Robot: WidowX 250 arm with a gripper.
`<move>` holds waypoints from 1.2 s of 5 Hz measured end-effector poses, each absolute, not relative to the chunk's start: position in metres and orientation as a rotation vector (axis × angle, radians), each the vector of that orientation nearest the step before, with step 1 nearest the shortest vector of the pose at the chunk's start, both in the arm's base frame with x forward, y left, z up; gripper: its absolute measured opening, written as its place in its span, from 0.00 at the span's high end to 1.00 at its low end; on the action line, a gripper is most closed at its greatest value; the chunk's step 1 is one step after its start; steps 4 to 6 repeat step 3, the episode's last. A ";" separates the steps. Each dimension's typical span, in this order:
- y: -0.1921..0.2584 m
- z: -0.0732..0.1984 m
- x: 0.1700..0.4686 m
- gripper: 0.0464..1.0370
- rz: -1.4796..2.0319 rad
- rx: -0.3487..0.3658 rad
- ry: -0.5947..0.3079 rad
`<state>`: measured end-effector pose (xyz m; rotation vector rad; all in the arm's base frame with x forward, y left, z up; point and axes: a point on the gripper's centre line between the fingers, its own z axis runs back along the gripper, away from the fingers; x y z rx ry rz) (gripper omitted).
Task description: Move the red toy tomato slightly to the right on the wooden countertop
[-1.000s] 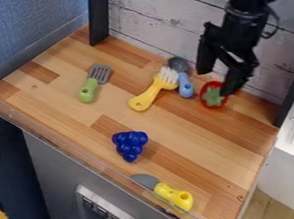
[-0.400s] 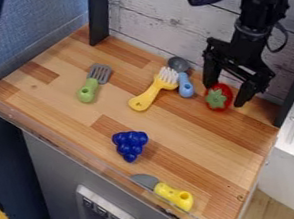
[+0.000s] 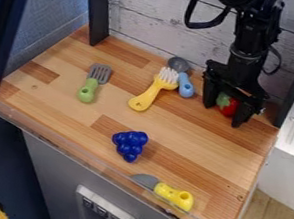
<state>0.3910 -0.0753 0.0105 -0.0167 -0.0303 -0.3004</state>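
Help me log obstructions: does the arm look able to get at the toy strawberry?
Probably yes: the end effector is open, its fingers seemingly either side of the strawberry, no other toy between.

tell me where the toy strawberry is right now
In the camera view, the toy strawberry is toward the back right corner of the wooden counter, between the fingers of the gripper and right of the blue-handled spoon.

The wooden bench (image 3: pixel 180 131) bears a green-handled spatula (image 3: pixel 93 84), yellow brush (image 3: pixel 149 94), blue-handled spoon (image 3: pixel 185 86), strawberry (image 3: pixel 228 107), blue grapes (image 3: pixel 130 144) and, near its front edge, a yellow-handled knife (image 3: pixel 172 196).
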 end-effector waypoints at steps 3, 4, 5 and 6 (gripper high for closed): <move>-0.074 0.010 0.397 0.22 -0.412 -0.030 -0.004; -0.074 0.010 0.397 0.22 -0.412 -0.030 -0.004; -0.074 0.010 0.397 0.22 -0.412 -0.030 -0.004; -0.074 0.010 0.397 0.22 -0.412 -0.030 -0.004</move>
